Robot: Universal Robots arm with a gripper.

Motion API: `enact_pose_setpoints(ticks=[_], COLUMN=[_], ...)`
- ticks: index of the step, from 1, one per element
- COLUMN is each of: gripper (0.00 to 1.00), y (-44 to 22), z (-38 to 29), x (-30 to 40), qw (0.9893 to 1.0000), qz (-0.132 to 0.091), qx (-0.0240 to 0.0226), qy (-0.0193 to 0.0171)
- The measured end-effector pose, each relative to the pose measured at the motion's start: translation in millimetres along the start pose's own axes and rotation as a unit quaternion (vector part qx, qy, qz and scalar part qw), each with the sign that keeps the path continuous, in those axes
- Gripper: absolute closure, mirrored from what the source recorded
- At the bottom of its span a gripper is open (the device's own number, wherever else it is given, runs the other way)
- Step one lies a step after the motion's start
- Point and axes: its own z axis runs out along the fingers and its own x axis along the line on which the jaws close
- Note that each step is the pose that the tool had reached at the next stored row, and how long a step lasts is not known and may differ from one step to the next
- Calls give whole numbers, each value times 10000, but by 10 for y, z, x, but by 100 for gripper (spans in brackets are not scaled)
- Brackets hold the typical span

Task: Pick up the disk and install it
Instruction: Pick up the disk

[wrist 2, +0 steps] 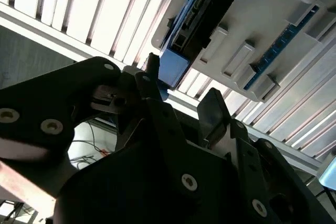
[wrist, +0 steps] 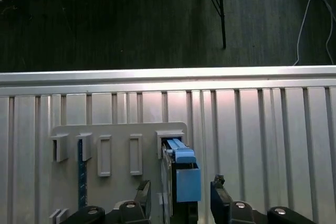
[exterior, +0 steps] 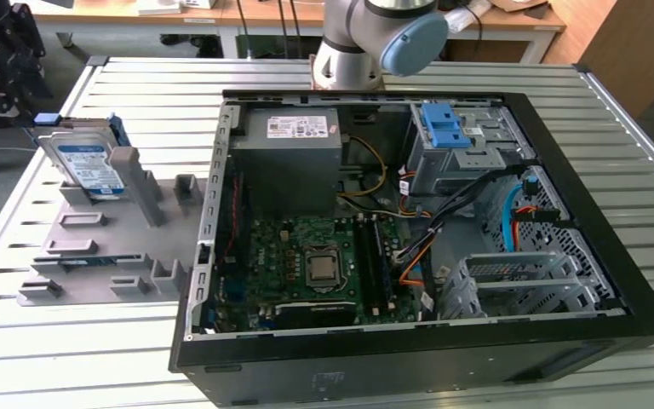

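Note:
The disk (exterior: 85, 164) stands on edge in a grey holder (exterior: 111, 247) on the slatted table, at the exterior view's left beside the open computer case. It is silver with a blue-and-white label and a blue bracket. In the first wrist view my gripper (wrist: 181, 196) is open, with one dark finger (wrist: 144, 195) on each side of the disk's blue bracket (wrist: 185, 181); nothing is held. In the second wrist view the gripper (wrist 2: 182, 80) hovers close to the disk's connector edge (wrist 2: 202, 3), apart from it.
The open black computer case (exterior: 599, 213) lies flat in the middle of the table, with a grey power supply (exterior: 293, 135), motherboard (exterior: 316, 264) and a drive cage with a blue latch (exterior: 450, 128). The arm's base (exterior: 356, 43) stands behind it. The table edge (wrist: 168, 75) drops to dark floor.

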Motion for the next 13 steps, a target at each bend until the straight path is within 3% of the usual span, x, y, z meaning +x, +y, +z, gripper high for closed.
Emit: enact_pose_setpoints(ticks=[1,2,7,10,13], gripper=[47,41,41,41,41], y=[0,-1,-3,-5,-6], z=[0,3,48,73,109], x=[0,0,3,4,-6], qw=[10000,10000,10000,10000,9999], qz=[0,0,-5,-5,-2], qx=[1,4,67,81,86], qy=[0,0,12,27,103])
